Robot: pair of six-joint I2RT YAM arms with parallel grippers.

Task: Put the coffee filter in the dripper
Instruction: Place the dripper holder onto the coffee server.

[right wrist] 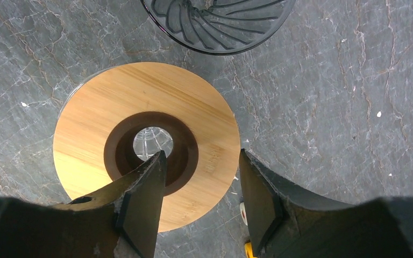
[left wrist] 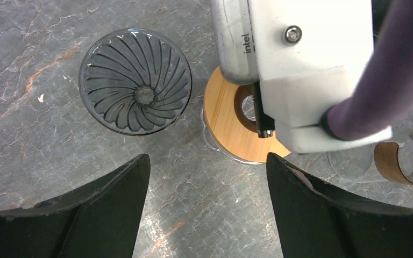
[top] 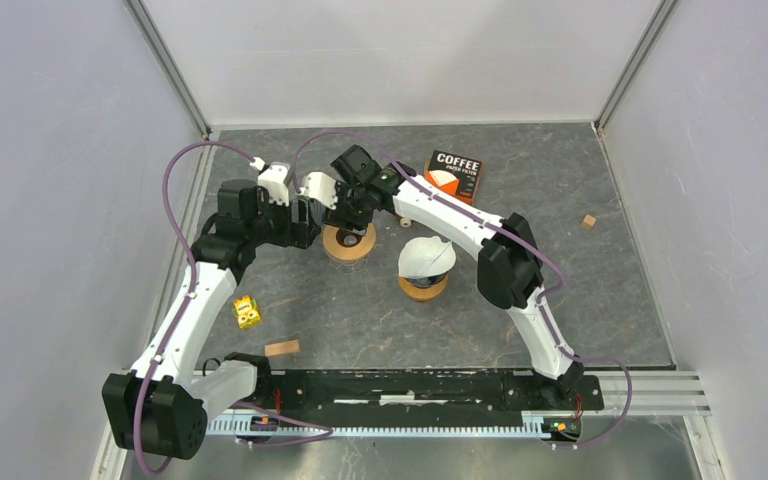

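Hovering wide open and empty between the middle of the table (top: 560,300) and its far left corner, the left claw (left wrist: 207,161) looks down on a ribbed glass dripper (left wrist: 135,81) resting on the grey marbled top, just beside a wooden collar (right wrist: 113,107). Over that collar the right claw (right wrist: 201,161) stands with jaws parted, one finger at the centre hole and the other outside the rim; whether they pinch the wood cannot be told. The white paper filter (top: 425,255) sits further right, near the table's middle. It perches on a second wooden stand (top: 423,290), well apart from the glass cone. To this onlooker the job looks barely begun. The right claw should lift straight clear without dragging the collar. The filter wants taking lightly by its edge, then lowering point-down, centred in the cone. Readable: "intel" on the right wrist camera (left wrist: 236,48), and "COFFEE PAPER FILTER" on the box (top: 455,175) by the far edge.
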